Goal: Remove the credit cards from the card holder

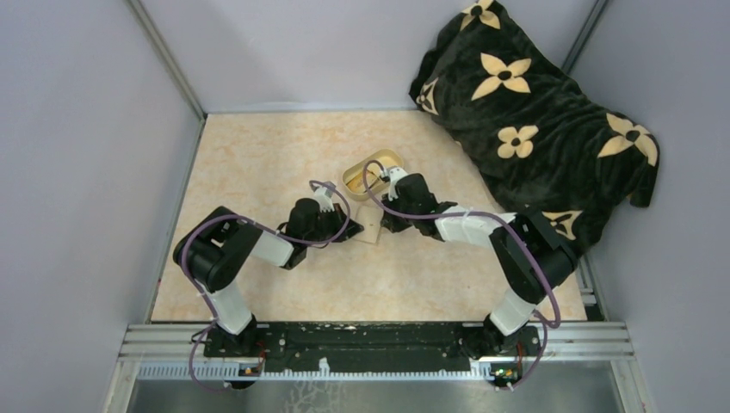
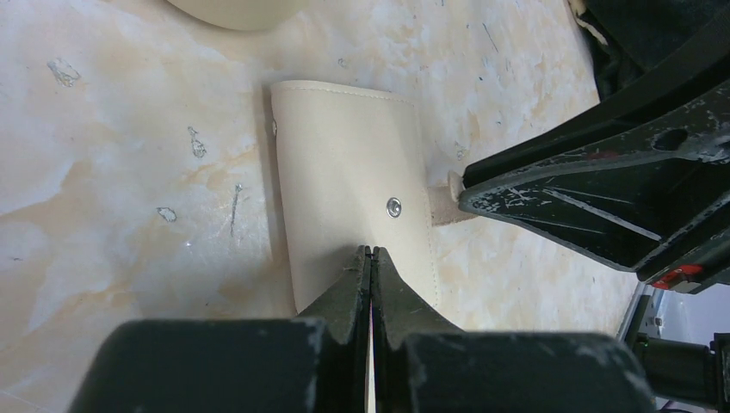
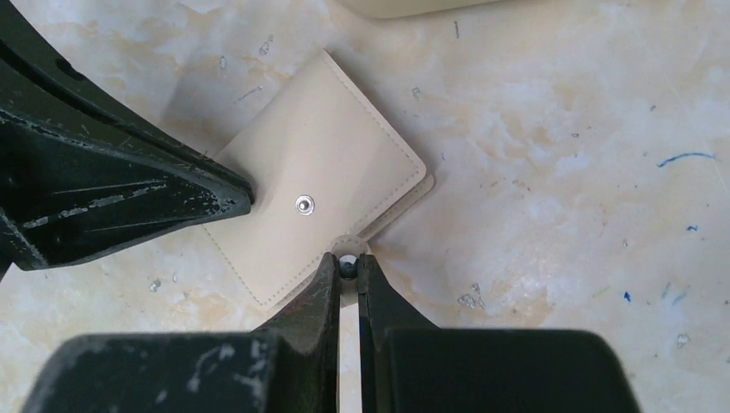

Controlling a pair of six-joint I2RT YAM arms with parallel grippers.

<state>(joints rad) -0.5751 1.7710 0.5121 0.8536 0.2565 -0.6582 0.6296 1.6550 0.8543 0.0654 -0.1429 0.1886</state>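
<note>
The card holder (image 1: 368, 225) lies closed on the table, tan outer side up, with a metal snap on its face; it also shows in the left wrist view (image 2: 344, 172) and the right wrist view (image 3: 318, 155). No credit cards show; the holder's inside is hidden. My left gripper (image 2: 372, 251) is shut, its tips resting on the holder's near edge; I cannot tell if it pinches anything. My right gripper (image 3: 347, 258) is shut on the holder's small round closing tab (image 3: 349, 245) at the opposite edge. The two grippers meet over the holder from either side (image 1: 370, 222).
An oval cream-yellow dish (image 1: 353, 176) stands just beyond the holder, behind the right gripper. A black blanket with tan flower prints (image 1: 534, 112) is heaped at the back right. Grey walls close in the table on three sides.
</note>
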